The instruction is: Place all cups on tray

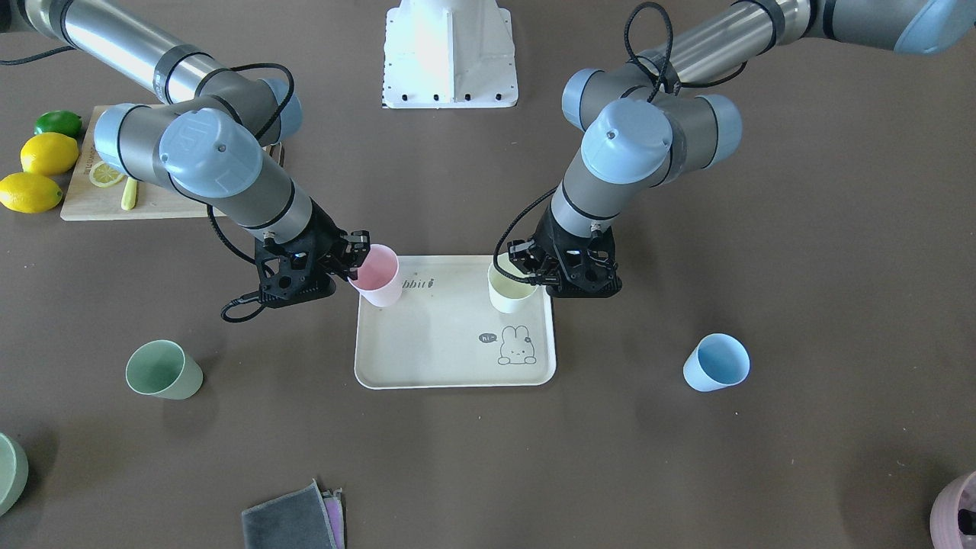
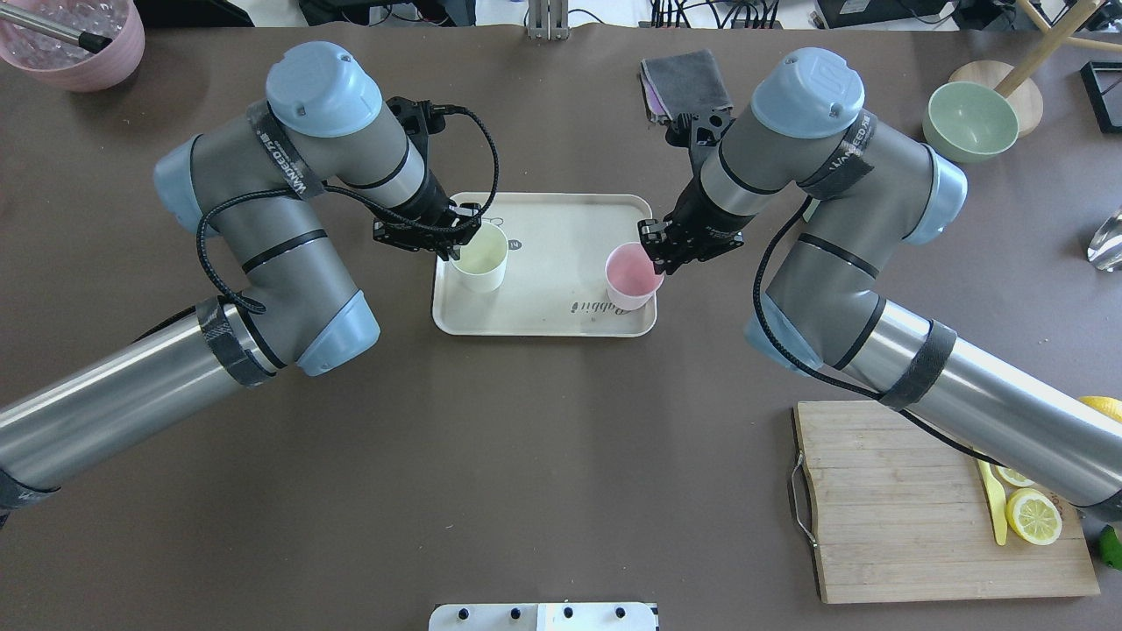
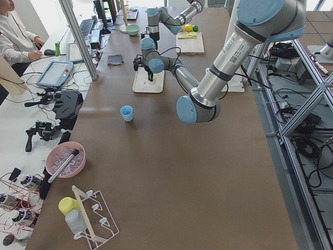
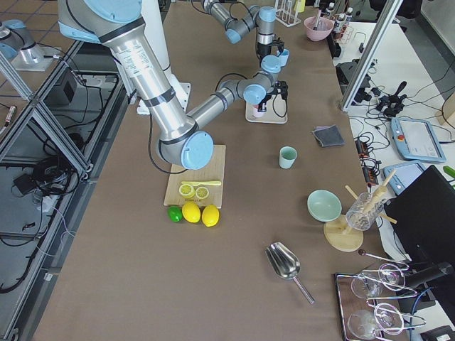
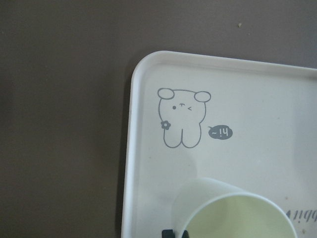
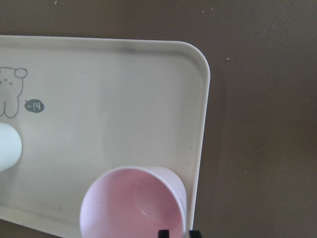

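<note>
On the tray (image 1: 450, 358): two of the four cups. The cream cup (image 1: 509, 293) stands upright near one short edge. The pink cup (image 1: 379, 278) is at the opposite short edge and leans; it may be slightly lifted, as the view does not settle whether its base is down.
Off the tray: the green cup (image 1: 162, 370) and the blue cup (image 1: 715, 363), each upright on the bare table (image 1: 488, 457), well apart from the tray on opposite sides.
Grip, left arm: the left pincer (image 1: 528, 268) is clamped on the cream cup's rim, one finger inside the wall and one outside.
Grip, right arm: the right pincer (image 1: 355, 257) is opening around the pink cup's rim, no longer pinching it.
Handling: the cups look light, stiff and matte, so probably not slippery. Being empty and tapered, they would likely tip at a sideways nudge.
Where to hold: the open rim, pinching the thin wall from above, seems the surest place. The narrowing sides offer a poorer hold.
Around: a cutting board (image 1: 152, 202) with lemons (image 1: 30, 191) and a lime (image 1: 59, 122) beside it, a grey cloth (image 1: 290, 522), a pale green dish (image 1: 11, 473) and a mauve pot (image 1: 957, 511), all near the table's edges.
In the way: nothing lies between the tray and either remaining cup. The two cups on the tray leave its middle free.
</note>
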Available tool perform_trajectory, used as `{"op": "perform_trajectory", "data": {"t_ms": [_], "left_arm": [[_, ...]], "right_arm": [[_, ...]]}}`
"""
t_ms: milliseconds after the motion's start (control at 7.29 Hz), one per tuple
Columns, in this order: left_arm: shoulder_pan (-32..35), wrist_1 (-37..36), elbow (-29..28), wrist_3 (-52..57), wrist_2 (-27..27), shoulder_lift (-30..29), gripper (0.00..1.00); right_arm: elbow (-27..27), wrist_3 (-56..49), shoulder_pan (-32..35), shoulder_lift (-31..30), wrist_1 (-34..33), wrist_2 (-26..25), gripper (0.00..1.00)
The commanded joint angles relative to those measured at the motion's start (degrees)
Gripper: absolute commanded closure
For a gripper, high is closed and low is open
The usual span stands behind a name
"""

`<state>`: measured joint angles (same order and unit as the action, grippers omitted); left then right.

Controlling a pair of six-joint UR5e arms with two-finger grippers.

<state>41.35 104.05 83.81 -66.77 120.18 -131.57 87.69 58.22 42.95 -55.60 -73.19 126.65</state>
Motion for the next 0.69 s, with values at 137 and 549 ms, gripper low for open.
{"op": "perform_trajectory", "data": {"t_ms": [137,549], "left_arm": [[4.15,0.28,0.47,5.74,0.13,3.32,0.02],[13.38,-0.07,2.24,15.95,5.15,8.34,0.02]], "right_arm": [[0.37,-1.34,8.60,-1.08,0.24,8.82,0.00],[-1.11,-13.62,18.64,-6.88,-2.64,10.90,0.00]]}}
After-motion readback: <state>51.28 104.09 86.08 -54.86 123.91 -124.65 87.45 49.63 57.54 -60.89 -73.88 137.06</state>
